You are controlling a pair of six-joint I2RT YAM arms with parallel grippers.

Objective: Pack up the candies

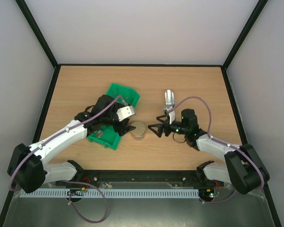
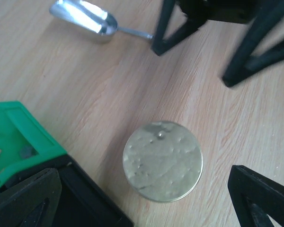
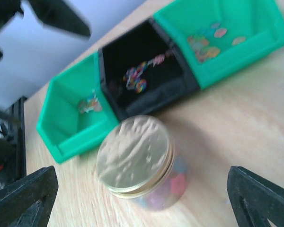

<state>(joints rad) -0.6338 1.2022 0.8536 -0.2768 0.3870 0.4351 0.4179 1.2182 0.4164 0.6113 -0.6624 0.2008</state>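
Note:
A small clear jar point(image 1: 138, 130) with a gold lid stands on the table between my two grippers. The right wrist view shows pink and pale candies point(image 3: 180, 183) through its wall. More candies lie in the black bin point(image 3: 137, 78) and in the green bins point(image 3: 208, 42) either side of it. My left gripper point(image 1: 128, 128) is open and hovers just left of the jar, with its fingertips point(image 2: 262, 198) wide apart. My right gripper point(image 1: 157, 125) is open and empty just right of the jar point(image 3: 135, 158). The silver scoop point(image 1: 169, 98) lies on the table behind it.
The row of green and black bins point(image 1: 116, 97) sits left of the jar, partly under my left arm. The scoop point(image 2: 85, 19) lies close to the right gripper's black fingers point(image 2: 163, 33). Black-framed walls bound the table.

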